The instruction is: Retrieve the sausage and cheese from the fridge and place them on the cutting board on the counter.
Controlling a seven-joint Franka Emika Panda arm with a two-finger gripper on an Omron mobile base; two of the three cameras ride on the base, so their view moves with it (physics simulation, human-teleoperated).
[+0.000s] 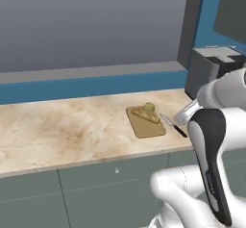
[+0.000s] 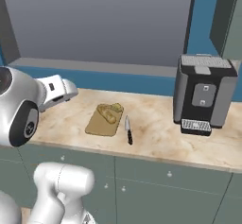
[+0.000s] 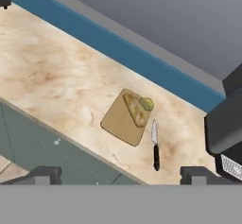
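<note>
Cheese (image 3: 147, 104), judged to be the small yellow lump, sits at the far right corner of the cutting board (image 3: 118, 124) on the bench (image 3: 47, 76), touching a pale elongated item (image 3: 134, 110). Likely light, firm but dentable and slightly waxy; grip across its middle. Chunky, with no clear long axis. The board runs far-left to near-right, with a knife (image 3: 155, 145) just to its right. Claw (image 3: 121, 175) empty, tips spread wide.

I see the cutting board (image 3: 125, 119), thin, tan and rectangular, lying flat on the beige marbled surface (image 3: 52, 76). At its 1 o'clock corner in the hand view sit a pale yellowish elongated item (image 3: 135, 109) and a small yellow-green lump (image 3: 147, 104), touching.
</note>
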